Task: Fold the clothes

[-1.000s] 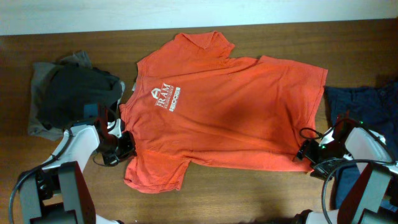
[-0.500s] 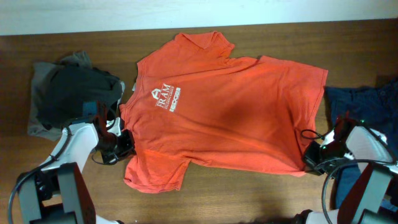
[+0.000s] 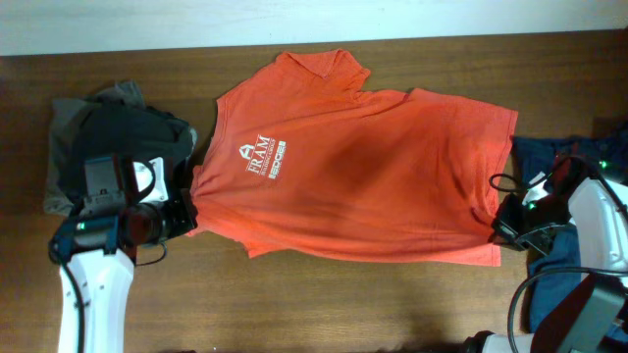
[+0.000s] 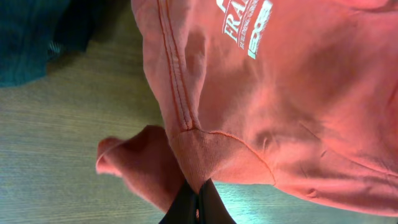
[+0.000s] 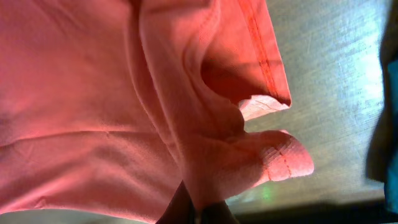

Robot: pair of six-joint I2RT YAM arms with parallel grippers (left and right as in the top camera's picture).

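Note:
An orange T-shirt [image 3: 363, 176] with a white chest logo lies spread across the wooden table [image 3: 324, 304]. At its left edge my left gripper [image 3: 188, 208] is shut on the shirt by the sleeve seam. In the left wrist view the cloth [image 4: 205, 155] rises pinched out of the black jaws of that gripper [image 4: 198, 202], and the sleeve [image 4: 134, 162] hangs beside them. My right gripper [image 3: 500, 224] is shut on the shirt's lower right corner. In the right wrist view the bunched hem [image 5: 261, 155] bulges over the jaws of this gripper [image 5: 199, 208].
A heap of dark grey and black clothes [image 3: 108, 137] lies at the far left, just behind my left arm. Dark blue clothing [image 3: 569, 162] is piled at the right edge under my right arm. A white wall strip [image 3: 294, 20] runs along the table's back edge.
Both grippers have lifted their holds on the shirt and pulled outward. The lower left sleeve has been drawn up off the table. The right gripper has shut on the corner.

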